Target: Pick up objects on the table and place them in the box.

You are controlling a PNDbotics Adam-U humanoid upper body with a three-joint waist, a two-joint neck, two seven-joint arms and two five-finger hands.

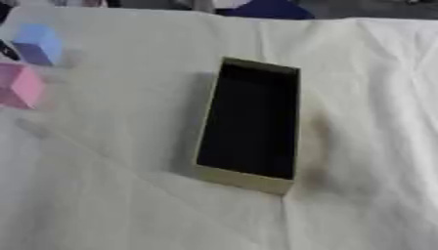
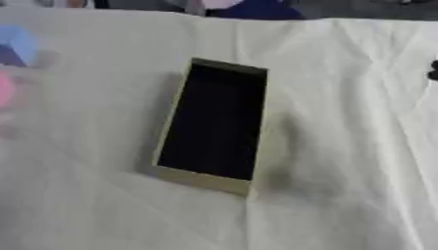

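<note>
An open box [image 1: 250,124] with tan walls and a dark, empty-looking inside stands in the middle of the white cloth, its long side running away from me. Far left lie a blue block [image 1: 37,44] and, just in front of it, a pink block [image 1: 20,86], both blurred. A thin black sliver [image 1: 7,50] shows at the left edge beside the blue block, perhaps part of my left hand. A small black piece [image 2: 434,70] at the right edge of the right eye view may be my right hand. Neither touches the box.
The white cloth [image 1: 368,97] covering the table is creased, with folds running toward the front. Dark blue and pale shapes [image 1: 265,7] sit beyond the table's far edge.
</note>
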